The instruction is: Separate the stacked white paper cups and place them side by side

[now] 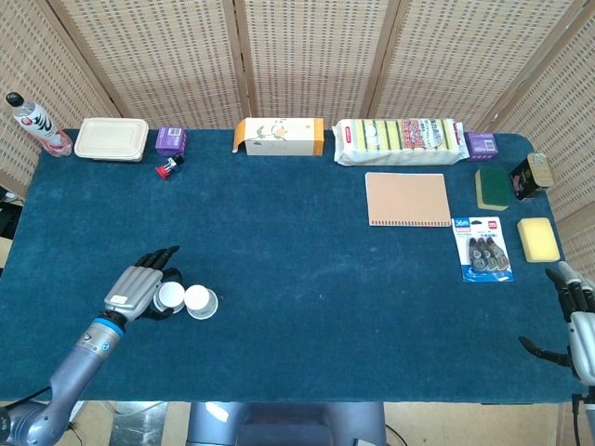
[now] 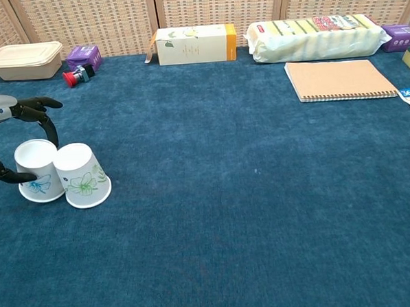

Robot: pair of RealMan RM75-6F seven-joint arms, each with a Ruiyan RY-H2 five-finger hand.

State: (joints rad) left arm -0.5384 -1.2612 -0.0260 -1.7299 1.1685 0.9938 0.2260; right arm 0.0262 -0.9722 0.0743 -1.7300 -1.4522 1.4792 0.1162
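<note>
From the head view, you've got a dark blue felt-covered table (image 1: 297,279) backed by woven wicker screens (image 1: 307,56), clutter along the far edge. Your left hand (image 1: 139,290) lies low, fingers curved around the blue-flowered white paper cup (image 1: 169,295), which touches the green-flowered white paper cup (image 1: 199,300); both stand upside down. Your right hand (image 1: 578,321) sits off the right edge, fingers apart, holding nothing.

Chest view: left hand (image 2: 4,133) thumb (image 2: 14,177) presses the blue-flowered cup's (image 2: 37,170) side, fingers arching over it. Green-flowered cup (image 2: 82,175) stands against it.
</note>
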